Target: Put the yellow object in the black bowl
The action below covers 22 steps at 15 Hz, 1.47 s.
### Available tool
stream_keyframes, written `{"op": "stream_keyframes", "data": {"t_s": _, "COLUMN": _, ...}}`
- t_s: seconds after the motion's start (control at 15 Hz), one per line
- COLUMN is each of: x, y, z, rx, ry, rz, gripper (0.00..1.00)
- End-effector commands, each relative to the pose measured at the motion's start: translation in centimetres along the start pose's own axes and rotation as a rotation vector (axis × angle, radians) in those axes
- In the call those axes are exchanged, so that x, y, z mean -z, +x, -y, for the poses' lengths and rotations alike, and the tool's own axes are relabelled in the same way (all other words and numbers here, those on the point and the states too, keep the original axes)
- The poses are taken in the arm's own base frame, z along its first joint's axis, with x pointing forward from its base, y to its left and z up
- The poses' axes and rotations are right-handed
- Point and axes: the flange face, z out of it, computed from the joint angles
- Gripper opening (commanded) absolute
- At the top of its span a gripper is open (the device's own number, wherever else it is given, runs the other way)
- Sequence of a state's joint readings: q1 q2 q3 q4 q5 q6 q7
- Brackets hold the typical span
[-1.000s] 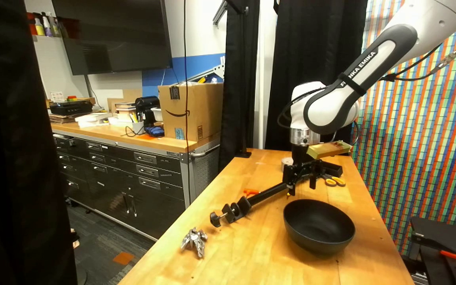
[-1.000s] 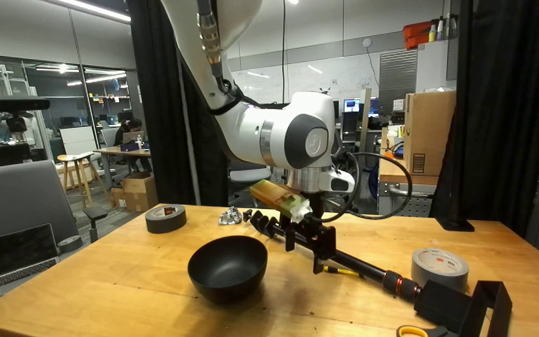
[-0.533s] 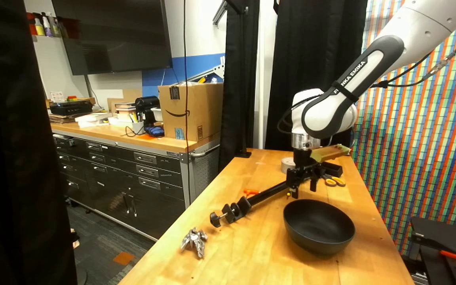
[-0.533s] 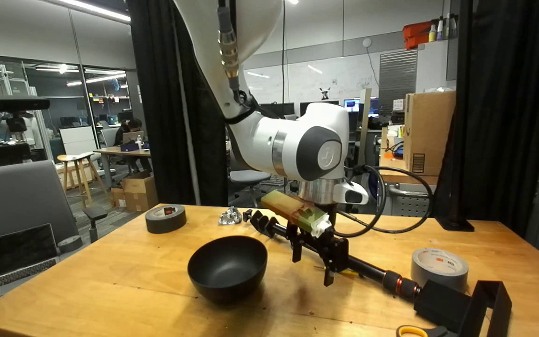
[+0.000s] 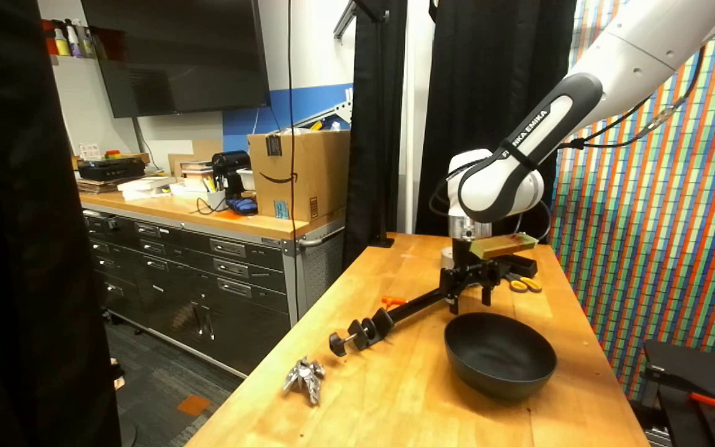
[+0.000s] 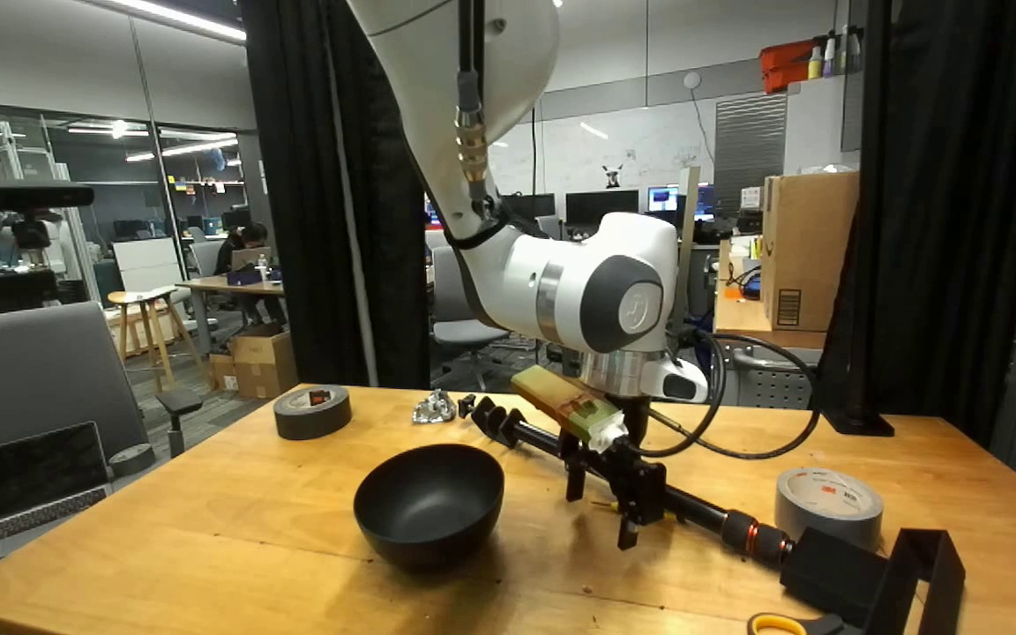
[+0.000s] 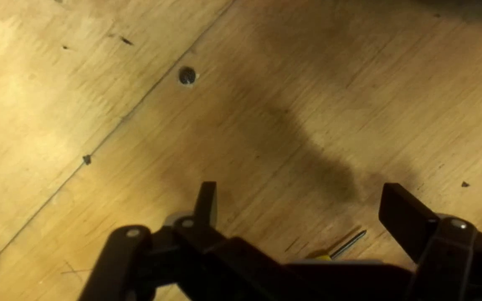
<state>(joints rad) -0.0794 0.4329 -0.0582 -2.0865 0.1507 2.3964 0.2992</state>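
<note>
The yellow object is a small screwdriver with a yellow handle and a thin metal shaft. It lies on the table; in the wrist view the gripper body hides most of the handle. A bit of it also shows behind the fingers in an exterior view. My gripper is open and empty, above the table, with the screwdriver's tip between its fingers in the wrist view. The gripper also shows in both exterior views. The black bowl stands upright and empty beside the gripper, in both exterior views.
A long black tripod-like rod lies just behind the gripper. A grey tape roll, scissors, a dark tape roll and a silvery gadget are on the table. An orange item lies near the rod.
The gripper has come down and moved away from the bowl, toward the yellow screwdriver and the rod. It stays open. The bowl has not moved.
</note>
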Motion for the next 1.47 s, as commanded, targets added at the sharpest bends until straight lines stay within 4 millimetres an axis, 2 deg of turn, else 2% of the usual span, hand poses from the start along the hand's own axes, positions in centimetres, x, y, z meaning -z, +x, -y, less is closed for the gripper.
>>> {"op": "stream_keyframes", "data": {"t_s": 0.0, "x": 0.6, "y": 2.9, "z": -0.4, "rx": -0.091, "ry": 0.028, "rz": 0.013, "gripper": 1.0}}
{"op": "stream_keyframes", "data": {"t_s": 0.33, "x": 1.6, "y": 4.8, "z": -1.6, "rx": -0.114, "ry": 0.043, "rz": 0.005, "gripper": 1.0}}
{"op": "stream_keyframes", "data": {"t_s": 0.4, "x": 1.5, "y": 4.8, "z": -1.8, "rx": -0.085, "ry": 0.048, "rz": -0.007, "gripper": 0.75}}
{"op": "stream_keyframes", "data": {"t_s": 0.47, "x": 1.5, "y": 4.8, "z": -1.8, "rx": -0.077, "ry": 0.05, "rz": -0.011, "gripper": 0.73}}
{"op": "stream_keyframes", "data": {"t_s": 0.87, "x": 1.0, "y": 4.7, "z": -2.2, "rx": -0.044, "ry": 0.059, "rz": -0.006, "gripper": 0.27}}
{"op": "stream_keyframes", "data": {"t_s": 1.07, "x": 0.9, "y": 4.8, "z": -2.5, "rx": -0.038, "ry": 0.062, "rz": -0.004, "gripper": 0.07}}
{"op": "stream_keyframes", "data": {"t_s": 1.2, "x": 1.0, "y": 4.8, "z": -2.9, "rx": -0.038, "ry": 0.064, "rz": -0.004, "gripper": 0.04}}
{"op": "stream_keyframes", "data": {"t_s": 1.4, "x": 1.2, "y": 4.7, "z": -3.1, "rx": -0.036, "ry": 0.068, "rz": 0.007, "gripper": 0.08}}
